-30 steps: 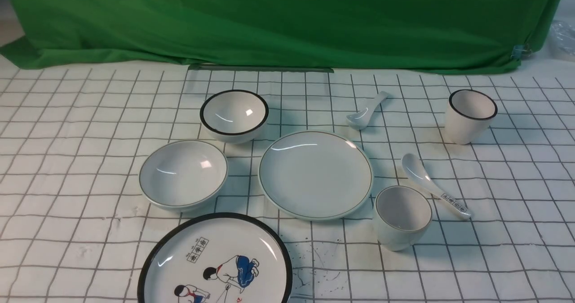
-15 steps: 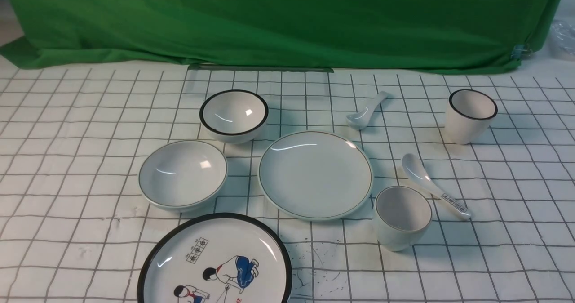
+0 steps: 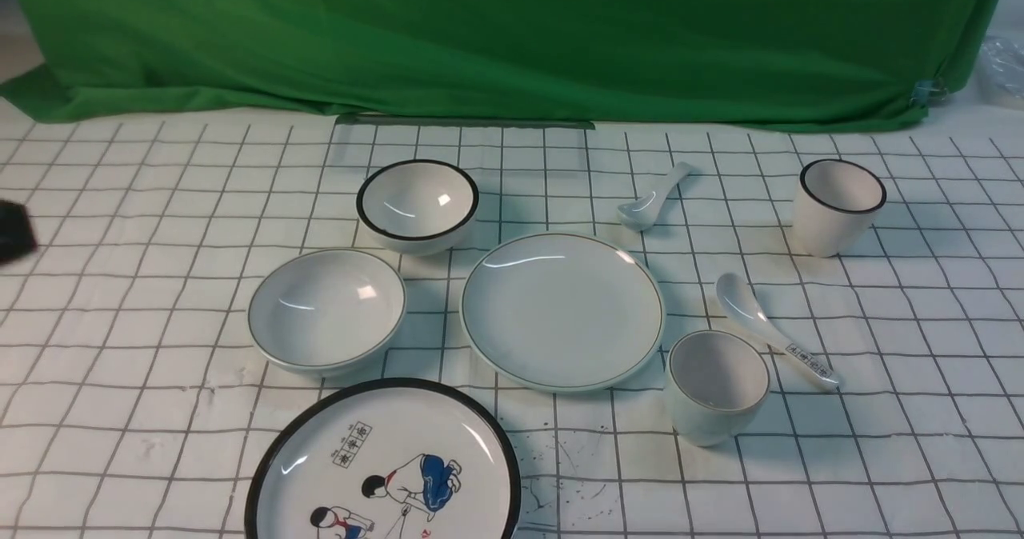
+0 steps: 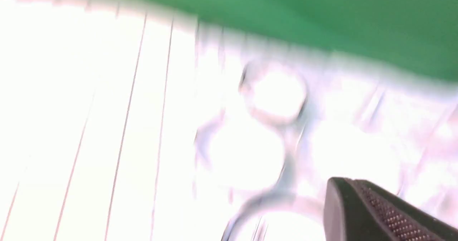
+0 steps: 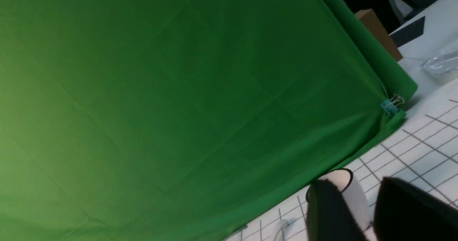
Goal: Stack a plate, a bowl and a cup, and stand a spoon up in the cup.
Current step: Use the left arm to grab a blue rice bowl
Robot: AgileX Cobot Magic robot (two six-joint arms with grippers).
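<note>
In the front view the plain plate lies at the table's middle. The wide shallow bowl stands left of it. The thin-rimmed cup stands at its front right. The plain spoon lies behind the plate. A dark part of my left gripper shows at the left edge, far from the bowl. The left wrist view is blurred and shows one finger and the bowl. My right gripper is open and empty, and does not show in the front view.
A black-rimmed bowl stands behind the shallow bowl. A black-rimmed cartoon plate lies at the front. A spoon with printed characters lies right of the cup. A black-rimmed cup stands far right, also beyond the right gripper's fingers. Green cloth hangs behind.
A dark part of my left gripper has come into the front view at the left edge. The dishes have not moved.
</note>
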